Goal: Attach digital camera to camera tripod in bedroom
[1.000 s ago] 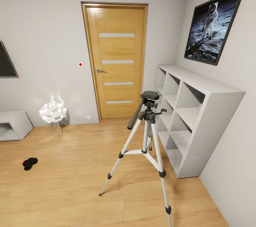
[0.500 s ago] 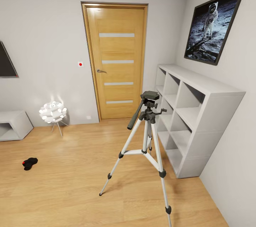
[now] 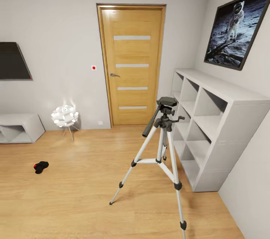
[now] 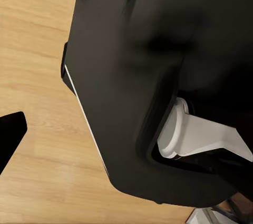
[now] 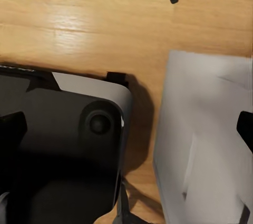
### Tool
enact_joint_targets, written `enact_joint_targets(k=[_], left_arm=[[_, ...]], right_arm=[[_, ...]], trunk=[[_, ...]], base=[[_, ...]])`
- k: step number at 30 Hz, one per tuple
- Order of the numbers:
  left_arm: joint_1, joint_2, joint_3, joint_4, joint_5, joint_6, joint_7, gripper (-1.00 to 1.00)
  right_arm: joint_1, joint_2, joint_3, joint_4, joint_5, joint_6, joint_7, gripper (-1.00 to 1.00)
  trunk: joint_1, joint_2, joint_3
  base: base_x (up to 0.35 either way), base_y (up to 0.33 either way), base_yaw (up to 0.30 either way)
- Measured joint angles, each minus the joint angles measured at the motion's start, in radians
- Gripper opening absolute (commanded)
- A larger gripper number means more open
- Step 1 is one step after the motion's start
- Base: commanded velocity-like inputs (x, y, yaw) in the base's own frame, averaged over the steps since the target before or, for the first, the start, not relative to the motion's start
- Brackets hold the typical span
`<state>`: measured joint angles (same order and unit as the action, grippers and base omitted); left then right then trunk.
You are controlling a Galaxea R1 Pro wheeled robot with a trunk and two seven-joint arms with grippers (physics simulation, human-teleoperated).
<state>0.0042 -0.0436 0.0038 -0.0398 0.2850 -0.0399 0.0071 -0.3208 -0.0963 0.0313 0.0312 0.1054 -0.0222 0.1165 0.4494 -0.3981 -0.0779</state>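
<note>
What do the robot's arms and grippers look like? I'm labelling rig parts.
Left wrist view: a black fingertip at the edge, beside a glossy black body with a white joint. Right wrist view: black fingertips at both edges. Little else can be told.

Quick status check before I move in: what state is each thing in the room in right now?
camera tripod: upright, legs spread, head bare
digital camera: lying on the floor, left of the tripod
door: closed
lamp: lit
cube shelves: visible compartments empty
wall screen: dark
</note>
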Motion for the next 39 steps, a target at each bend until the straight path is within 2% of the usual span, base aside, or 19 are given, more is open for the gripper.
enact_joint_targets(k=[21, 32, 39], left_arm=[[0.000, -0.001, 0.001, 0.000, 0.000, 0.000, 0.000, 1.00], [0.000, -0.001, 0.000, 0.000, 0.000, 0.000, 0.000, 1.00], [0.000, -0.001, 0.001, 0.000, 0.001, 0.000, 0.000, 1.00]], right_arm=[[0.001, 0.000, 0.000, 0.000, 0.004, -0.014, 0.000, 1.00], [0.001, 0.000, 0.000, 0.001, 0.004, -0.013, 0.001, 1.00], [0.001, 0.000, 0.000, 0.000, 0.004, -0.012, 0.001, 1.00]], trunk=[[0.000, 0.000, 0.010], [0.000, 0.000, 0.013], [0.000, 0.000, 0.013]], base=[[0.000, 0.004, 0.263], [0.000, 0.259, 0.234], [0.000, 0.325, 0.046]])
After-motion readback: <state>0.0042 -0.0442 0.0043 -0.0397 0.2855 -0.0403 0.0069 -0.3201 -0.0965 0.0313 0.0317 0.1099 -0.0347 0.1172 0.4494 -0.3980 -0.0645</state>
